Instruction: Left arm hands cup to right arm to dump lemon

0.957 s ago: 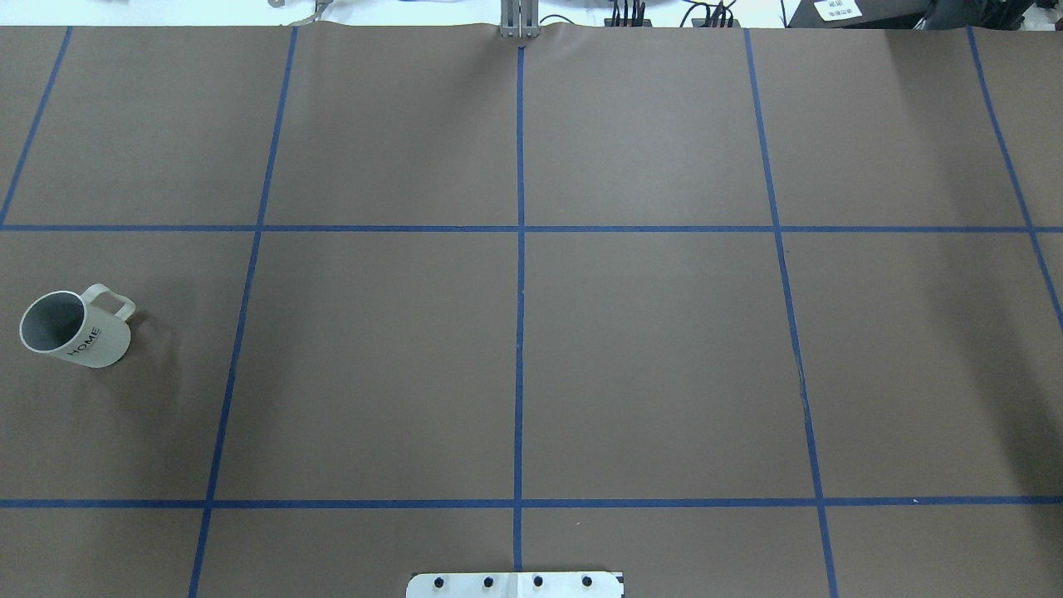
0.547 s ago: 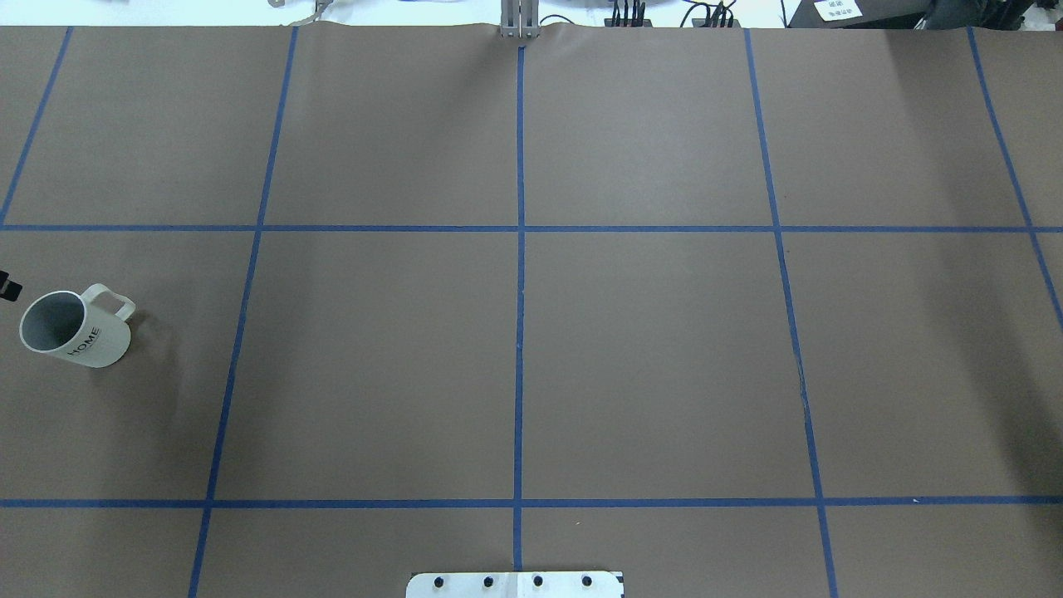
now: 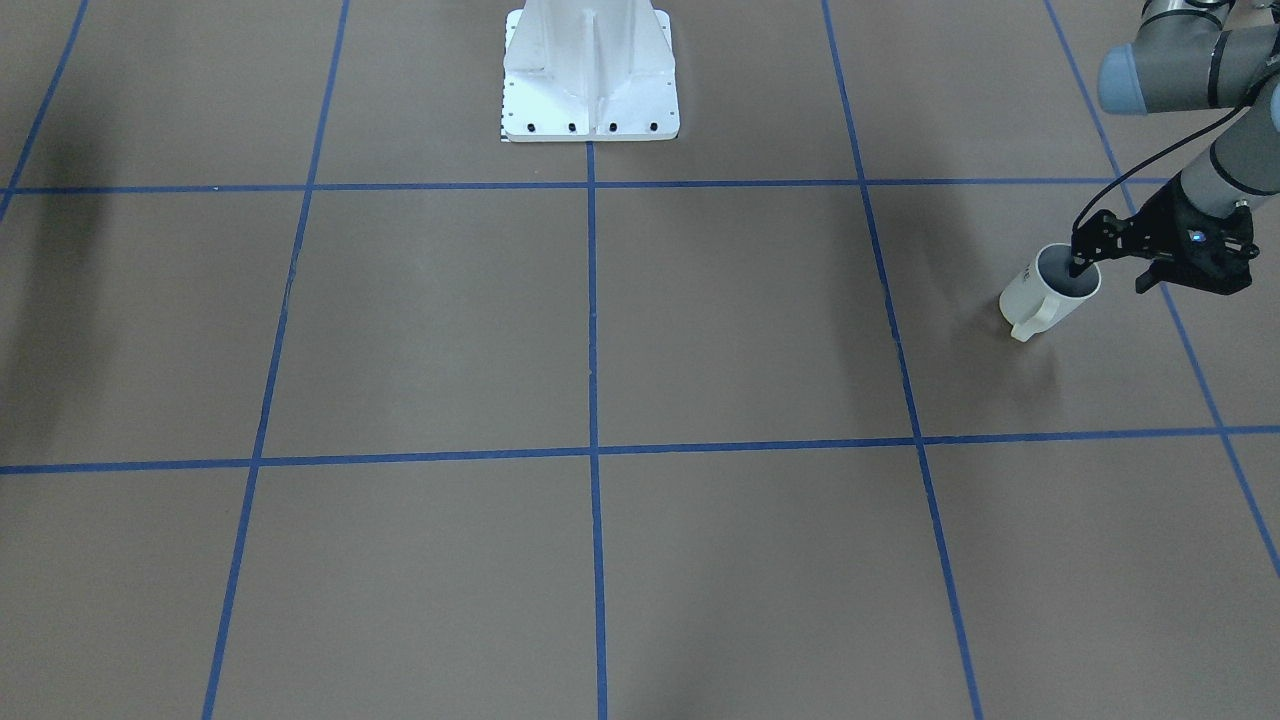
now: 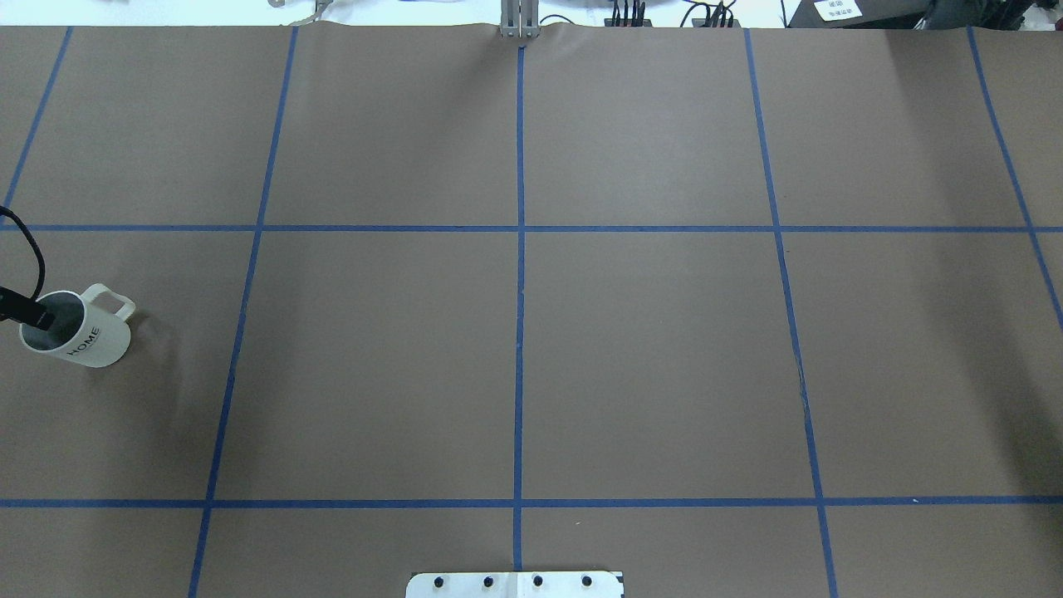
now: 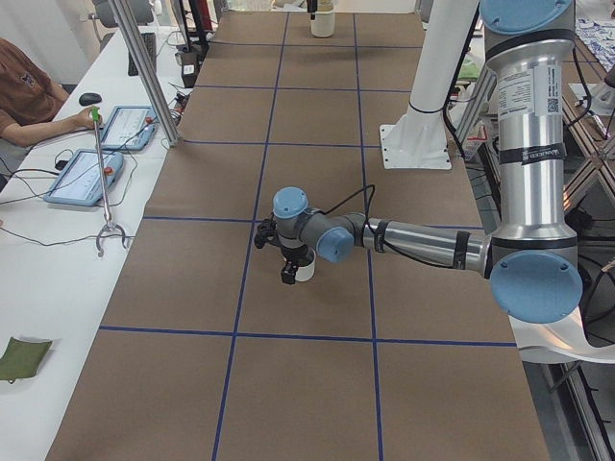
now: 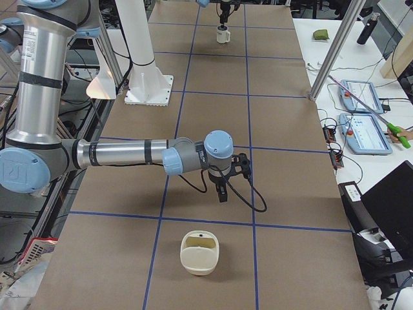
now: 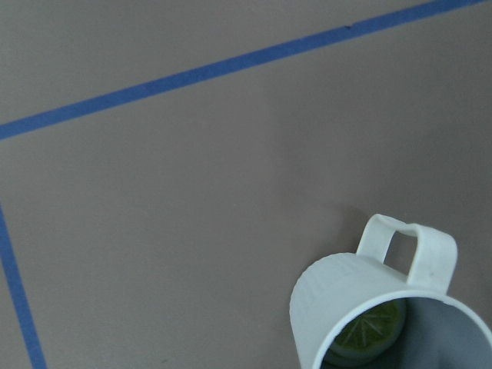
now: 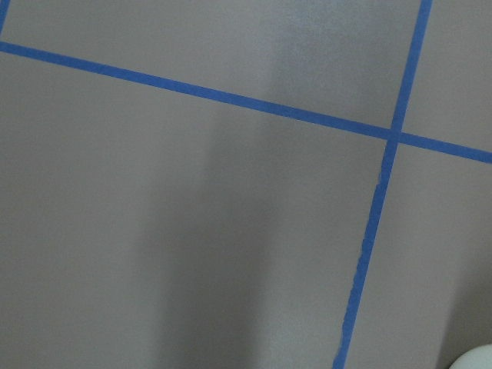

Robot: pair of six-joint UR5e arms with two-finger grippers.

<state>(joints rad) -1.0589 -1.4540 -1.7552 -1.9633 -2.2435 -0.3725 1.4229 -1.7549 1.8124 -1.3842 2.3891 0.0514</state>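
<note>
Jaws of the left gripper stand apart. One black finger lies over the grey mouth of the cup, and the other hangs outside the wall, on the side away from the table's middle. Whether the inner finger reaches below the rim or touches the cup cannot be told.

The cup stands upright on the brown table near the robot's left end. It is in the middle row of the grid of blue tape lines, between the two leftmost crosswise lines in the overhead view. Its handle points away from the robot and toward the table's middle, and the dark print "HOME" shows on the side toward the robot. The lemon lies at the bottom of the cup with its segment pattern facing up, partly hidden by the near rim.

The left arm stretches out low over the table, with its wrist bent down over the cup.

The right arm reaches out low at the other end of the table, well apart from the cup. The right gripper points down above bare paper. Whether its jaws are apart or together cannot be told. A cream-coloured container sits on the table near that gripper, one grid cell closer to the table's end.

The white base plate stands at the table's edge on the centre line.
</note>
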